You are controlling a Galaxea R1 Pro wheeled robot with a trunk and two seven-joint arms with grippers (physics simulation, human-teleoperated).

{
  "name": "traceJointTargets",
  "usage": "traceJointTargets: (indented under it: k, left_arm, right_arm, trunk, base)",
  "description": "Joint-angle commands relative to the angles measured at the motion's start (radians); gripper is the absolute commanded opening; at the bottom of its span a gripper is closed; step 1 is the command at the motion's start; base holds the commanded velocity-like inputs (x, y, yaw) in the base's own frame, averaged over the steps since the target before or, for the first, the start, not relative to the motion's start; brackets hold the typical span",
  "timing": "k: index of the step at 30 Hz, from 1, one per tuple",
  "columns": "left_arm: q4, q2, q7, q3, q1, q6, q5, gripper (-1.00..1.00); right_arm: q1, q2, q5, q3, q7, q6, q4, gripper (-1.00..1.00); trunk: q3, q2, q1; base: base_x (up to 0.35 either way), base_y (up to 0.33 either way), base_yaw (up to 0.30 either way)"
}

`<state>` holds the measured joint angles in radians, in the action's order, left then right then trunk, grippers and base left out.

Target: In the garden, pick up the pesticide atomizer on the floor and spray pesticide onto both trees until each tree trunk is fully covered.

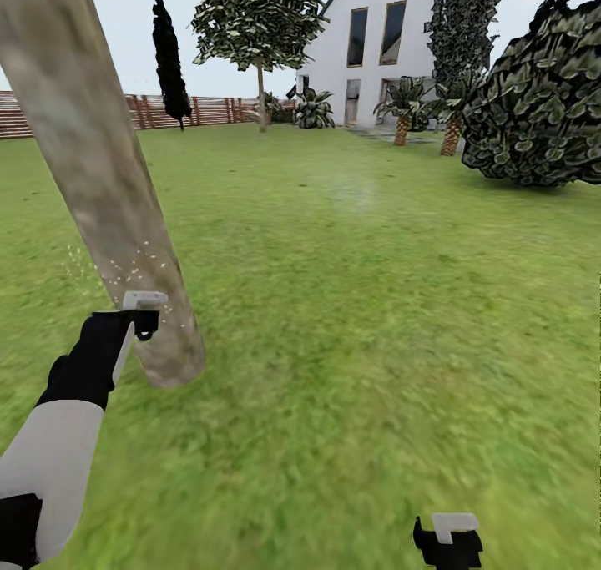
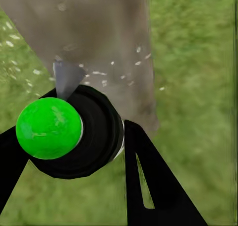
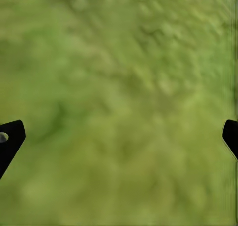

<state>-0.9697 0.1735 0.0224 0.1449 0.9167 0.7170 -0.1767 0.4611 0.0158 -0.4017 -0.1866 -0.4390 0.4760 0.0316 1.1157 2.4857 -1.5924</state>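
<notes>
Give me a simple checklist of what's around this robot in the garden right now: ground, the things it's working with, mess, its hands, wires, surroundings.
Surface: green grass lawn, blurry, no paving seen close by.
Job's things: thick grey-tan tree trunk leaning in the head view; white specks of pesticide on and beside it; atomizer, black with a green ball.
Clutter: nothing seen.
Grippers: left gripper shut on the atomizer, close to the trunk; right gripper open over bare grass, fingers far apart.
Cables: nothing seen.
Surroundings: white house, wooden fence, large dark shrub, short palms, a second leafy tree.
</notes>
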Motion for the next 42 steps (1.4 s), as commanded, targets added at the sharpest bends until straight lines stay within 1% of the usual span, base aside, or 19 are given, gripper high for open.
traceJointTargets:
  k: [1,6,8,11,13,15,17,19,21,22,23,24,25,27,31,32,34,37,42]
  left_arm:
    - [-0.001,0.000,0.002,0.001,0.001,0.005,-0.006,-1.00]
    - [0.000,0.001,0.001,0.004,0.001,0.005,-0.007,-1.00]
    - [0.007,0.008,-0.001,0.005,-0.001,0.005,-0.009,-1.00]
    - [0.014,0.017,-0.002,0.024,-0.036,0.001,-0.013,-1.00]
    - [0.015,0.018,-0.002,0.029,-0.076,-0.002,-0.015,-1.00]
    - [0.015,0.015,-0.006,0.029,-0.086,-0.002,-0.015,-1.00]
    - [0.015,0.006,-0.028,0.031,-0.088,-0.002,-0.015,-1.00]
    - [0.015,0.004,-0.055,0.032,-0.088,-0.001,-0.013,-1.00]
    - [0.016,0.009,-0.062,0.032,-0.088,-0.001,-0.010,-1.00]
    - [0.016,0.016,-0.063,0.035,-0.088,-0.001,-0.011,-1.00]
    - [0.016,0.019,-0.063,0.058,-0.088,-0.002,-0.013,-1.00]
    - [0.016,0.022,-0.062,0.091,-0.089,-0.003,-0.015,-1.00]
    - [0.017,0.023,-0.061,0.105,-0.089,-0.003,-0.016,-1.00]
    - [0.017,0.024,-0.062,0.117,-0.103,-0.005,-0.018,-1.00]
    - [0.017,0.024,-0.073,0.120,-0.127,-0.012,-0.018,-1.00]
    - [0.017,0.023,-0.074,0.115,-0.135,-0.018,-0.018,-1.00]
    - [0.017,0.016,-0.091,0.108,-0.137,-0.020,-0.018,-1.00]
    - [0.017,0.008,-0.132,0.111,-0.137,-0.020,-0.015,-1.00]
    - [0.017,0.008,-0.136,0.111,-0.137,-0.022,-0.014,-1.00]
  right_arm:
    - [0.001,-0.001,-0.010,-0.008,-0.003,0.003,-0.001,1.00]
    - [0.001,-0.003,-0.009,-0.008,-0.003,0.003,-0.001,1.00]
    - [0.001,-0.005,-0.009,-0.008,-0.003,0.003,-0.001,1.00]
    - [0.001,-0.005,-0.009,-0.008,-0.003,0.003,-0.002,1.00]
    - [0.001,-0.005,-0.009,-0.008,-0.003,0.004,-0.001,1.00]
    - [0.001,-0.005,-0.009,-0.008,-0.003,0.003,-0.001,1.00]
    - [0.001,-0.005,-0.009,-0.008,-0.003,0.003,-0.001,1.00]
    - [0.001,-0.005,-0.009,-0.008,-0.003,0.003,-0.001,1.00]
    - [0.001,-0.005,-0.009,-0.008,-0.003,0.004,-0.002,1.00]
    - [0.001,-0.005,-0.009,-0.008,-0.003,0.003,-0.002,1.00]
    - [0.001,-0.005,-0.009,-0.008,-0.003,0.003,-0.002,1.00]
    - [0.001,-0.005,-0.010,-0.008,-0.003,0.003,-0.002,1.00]
    - [0.001,-0.005,-0.010,-0.008,-0.003,0.003,-0.002,1.00]
    - [0.001,-0.005,-0.009,-0.008,-0.003,0.003,-0.002,1.00]
    - [0.001,-0.005,-0.010,-0.008,-0.003,0.004,-0.002,1.00]
    - [0.001,-0.005,-0.011,-0.008,-0.003,0.004,-0.002,1.00]
    - [0.001,-0.005,-0.010,-0.008,-0.003,0.003,-0.002,1.00]
    - [0.001,-0.005,-0.010,-0.008,-0.003,0.004,-0.002,1.00]
    - [0.001,-0.005,-0.011,-0.008,-0.003,0.003,-0.002,1.00]
  trunk:
    - [0.001,0.000,0.000]
    - [0.001,0.000,0.000]
    - [0.001,0.000,0.000]
    - [0.001,0.000,0.000]
    - [0.001,0.000,0.000]
    - [0.001,0.000,0.000]
    - [0.001,0.000,0.000]
    - [0.001,0.000,0.000]
    - [0.001,0.000,0.000]
    - [0.001,0.000,0.000]
    - [0.001,0.000,0.000]
    - [0.001,0.000,0.000]
    - [0.001,0.000,0.000]
    - [0.001,0.000,0.000]
    - [0.001,0.000,0.000]
    - [0.001,0.000,0.000]
    - [0.001,0.000,0.000]
    - [0.001,0.000,0.000]
    - [0.001,0.000,0.000]
  base:
    - [0.052,-0.265,0.000]
    - [0.007,-0.272,0.011]
    - [0.000,-0.273,0.213]
    - [0.000,-0.273,0.267]
    - [0.000,-0.273,0.276]
    - [0.045,-0.273,0.127]
    - [0.121,-0.266,0.025]
    - [0.189,-0.233,0.004]
    - [0.214,-0.216,0.001]
    - [0.220,-0.213,0.000]
    - [0.221,-0.212,0.000]
    - [0.221,-0.212,0.015]
    - [0.221,-0.212,0.091]
    - [0.221,-0.211,0.211]
    - [0.222,-0.211,0.269]
    - [0.223,-0.210,0.276]
    - [0.229,-0.204,0.233]
    - [0.234,-0.198,0.054]
    - [0.226,-0.199,0.002]
